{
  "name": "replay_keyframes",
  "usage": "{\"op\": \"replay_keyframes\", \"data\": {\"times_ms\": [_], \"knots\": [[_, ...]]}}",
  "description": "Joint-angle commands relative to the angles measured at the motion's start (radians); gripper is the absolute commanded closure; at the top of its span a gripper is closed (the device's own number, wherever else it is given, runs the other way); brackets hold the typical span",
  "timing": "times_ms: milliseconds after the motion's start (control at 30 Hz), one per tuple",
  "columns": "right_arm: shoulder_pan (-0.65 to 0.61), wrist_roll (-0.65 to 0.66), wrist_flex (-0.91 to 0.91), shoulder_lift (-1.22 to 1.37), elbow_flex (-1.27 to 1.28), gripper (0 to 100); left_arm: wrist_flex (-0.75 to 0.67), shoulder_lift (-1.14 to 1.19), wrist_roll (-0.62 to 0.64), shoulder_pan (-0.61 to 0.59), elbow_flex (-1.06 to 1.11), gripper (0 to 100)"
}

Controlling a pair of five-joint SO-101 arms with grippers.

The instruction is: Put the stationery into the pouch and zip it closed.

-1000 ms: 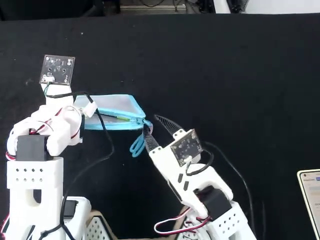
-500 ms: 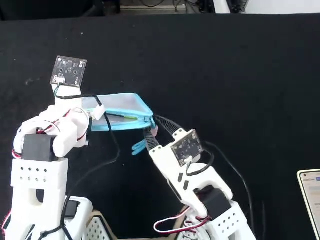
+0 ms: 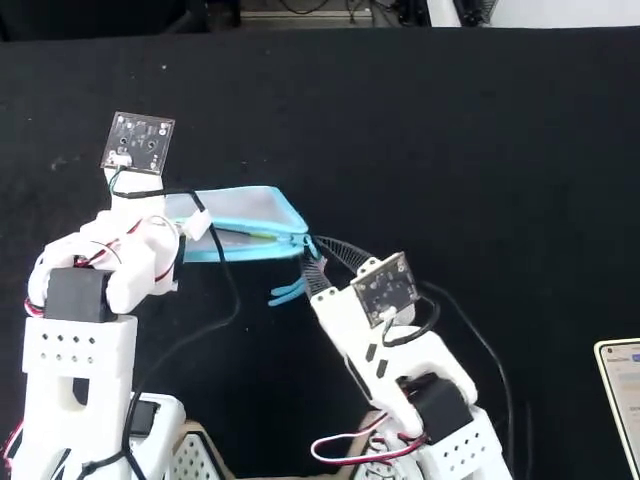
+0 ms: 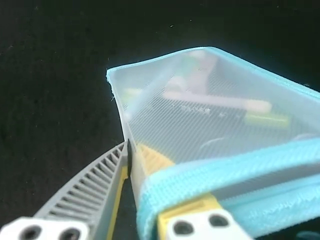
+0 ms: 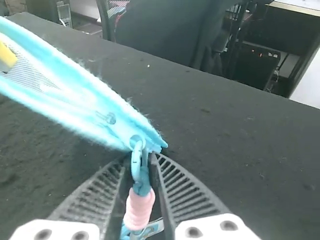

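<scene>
left side first: the left claw (image 4: 131, 167) is clamped on the short end of the pouch (image 3: 245, 212), one ribbed grey finger (image 4: 95, 192) pressed flat against the mesh. from above, that end of the pouch sits at about 9 o'clock from the middle of the black table (image 3: 450, 130), tucked beneath the left arm's wrist. the pouch is pale mesh with a bright blue border, and it looks tipped up on its long edge between the two arms. through the mesh you can see the pens (image 4: 215, 102) lying inside, a yellow-green one among them. moving across to the pouch's 4 o'clock corner: the slider sits right at that corner, and the right claw (image 5: 141, 175) is squeezed shut on the zip pull (image 5: 138, 197), a blue cord with a pink bead. a blue strap (image 3: 288, 292) trails onto the cloth just below that corner. far off at 4 o'clock, a phone (image 3: 622, 385) lies at the table's edge.
</scene>
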Motion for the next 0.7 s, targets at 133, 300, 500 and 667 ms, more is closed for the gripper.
{"op": "replay_keyframes", "data": {"times_ms": [133,300,500,667], "knots": [[0.028,0.078,-0.026,-0.104,-0.071,98.8,0.005,-0.015,-0.008,-0.002,-0.012,97],[0.028,0.118,-0.032,-0.097,-0.134,98.8,-0.002,-0.015,-0.003,-0.002,-0.018,97],[0.028,0.118,-0.043,-0.088,-0.225,98.8,-0.003,-0.015,-0.002,-0.007,-0.021,97],[0.028,0.118,-0.041,0.022,-0.309,98.8,0.003,-0.017,-0.002,-0.012,-0.058,97]]}}
